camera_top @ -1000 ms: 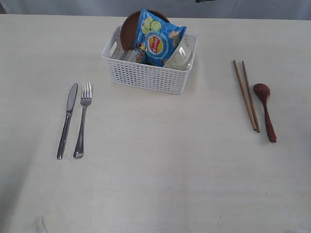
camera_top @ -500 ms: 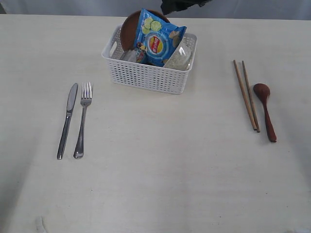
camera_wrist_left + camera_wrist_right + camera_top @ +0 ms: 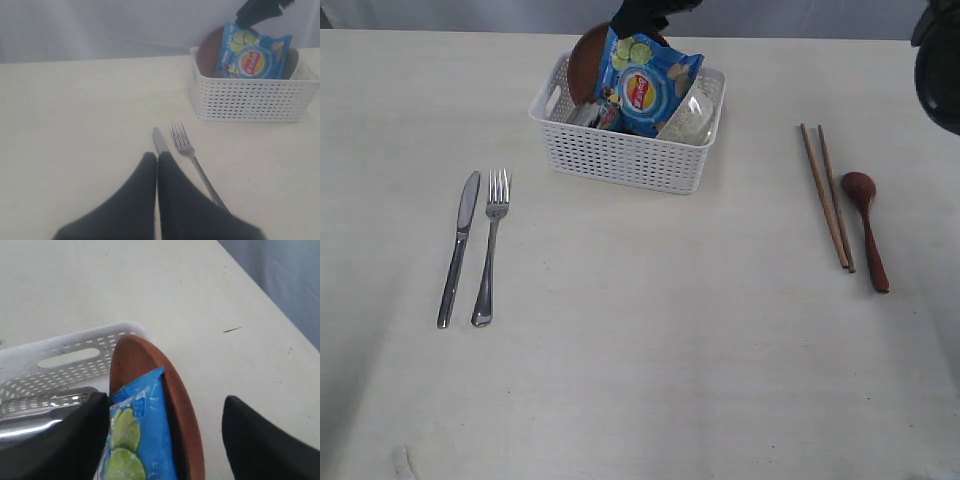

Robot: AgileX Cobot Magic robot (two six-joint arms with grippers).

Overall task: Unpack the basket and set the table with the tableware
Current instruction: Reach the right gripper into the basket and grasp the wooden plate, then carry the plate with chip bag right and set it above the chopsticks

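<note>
While the basket (image 3: 620, 155) at the table's (image 3: 650, 330) far side holds the brown plate (image 3: 132, 365), right gripper (image 3: 165, 401) hangs wide open, empty, astride plate rim and crisp packet (image 3: 645, 85). Looks like the plate pick; the next move needs to pinch the plate only. Left gripper (image 3: 156, 160) pressed closed, empty.

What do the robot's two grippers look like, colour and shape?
Both are plain matte black. The left gripper has two long fingers that taper to narrow tips. The right gripper has broader fingers with rounded edges. No cables, markings or labels show on either.
</note>
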